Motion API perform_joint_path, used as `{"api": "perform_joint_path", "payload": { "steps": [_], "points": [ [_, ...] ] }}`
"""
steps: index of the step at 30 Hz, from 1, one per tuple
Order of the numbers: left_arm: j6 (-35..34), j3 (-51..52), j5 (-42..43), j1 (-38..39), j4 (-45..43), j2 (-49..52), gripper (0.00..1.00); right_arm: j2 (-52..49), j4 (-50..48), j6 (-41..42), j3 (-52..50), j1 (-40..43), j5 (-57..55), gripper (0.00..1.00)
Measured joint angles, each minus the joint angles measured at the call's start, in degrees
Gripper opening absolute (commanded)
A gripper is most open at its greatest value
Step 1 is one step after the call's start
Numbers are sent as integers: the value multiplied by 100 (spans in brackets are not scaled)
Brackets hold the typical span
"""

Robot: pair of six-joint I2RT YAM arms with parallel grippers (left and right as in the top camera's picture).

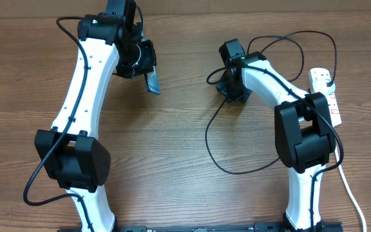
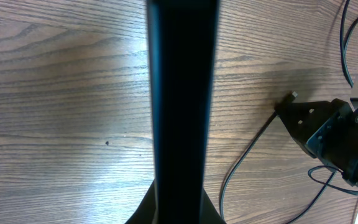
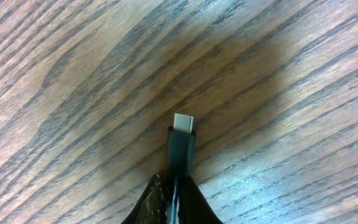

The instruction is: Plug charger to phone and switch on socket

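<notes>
My left gripper (image 1: 148,69) is shut on the phone (image 1: 152,83) and holds it tilted above the table. In the left wrist view the phone (image 2: 182,93) shows edge-on as a dark upright bar rising from the jaws (image 2: 182,208). My right gripper (image 1: 227,90) is shut on the charger (image 1: 210,138) just behind its connector. In the right wrist view the silver tip (image 3: 183,122) sticks out ahead of the jaws (image 3: 174,196), just above the wood. It also shows in the left wrist view (image 2: 293,96), well right of the phone. The socket (image 1: 319,76) lies at the far right.
The black cable loops wide across the table's right half, up behind the right arm (image 1: 301,129) and towards the power strip. The strip's thick white cord (image 1: 350,187) runs down the right edge. The wooden table (image 1: 172,142) is bare between the two arms.
</notes>
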State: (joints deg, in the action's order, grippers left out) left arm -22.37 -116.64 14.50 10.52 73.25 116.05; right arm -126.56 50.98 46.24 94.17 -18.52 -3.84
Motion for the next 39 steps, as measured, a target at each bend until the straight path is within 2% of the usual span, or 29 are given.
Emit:
{"api": "perform_joint_path", "payload": {
  "steps": [18, 21, 23, 25, 31, 33, 36, 37, 38, 39],
  "points": [
    [0, 0, 0, 0, 0, 0, 4, -2, -31, 7, 0, 0, -109, 16],
    [0, 0, 0, 0, 0, 0, 4, -2, -24, 4, 0, 0, -107, 10],
    [0, 0, -2, 0, 0, 0, 4, -4, 0, 4, 0, 0, -107, 9],
    [0, 0, -2, 0, 0, 0, 4, -4, 13, 9, 0, 0, -107, 4],
    [0, 0, 0, 0, -20, 0, 4, -4, 22, -275, 2, 46, 66, 4],
    [170, 4, 236, -2, -114, 0, 4, -2, 4, -568, 33, 96, 299, 4],
    [866, 4, 1381, 0, -522, 0, 4, 87, -2, -1113, 57, 157, 780, 4],
    [931, 4, 1512, 0, -570, 0, 4, 136, 2, -1233, 57, 168, 903, 4],
    [1300, -13, 2450, -15, -968, 0, 4, 492, 2, -1720, 57, 221, 1311, 4],
    [1381, -42, 2710, -39, -1075, 0, 4, 675, 2, -1860, 57, 240, 1467, 4]
  ]
}}
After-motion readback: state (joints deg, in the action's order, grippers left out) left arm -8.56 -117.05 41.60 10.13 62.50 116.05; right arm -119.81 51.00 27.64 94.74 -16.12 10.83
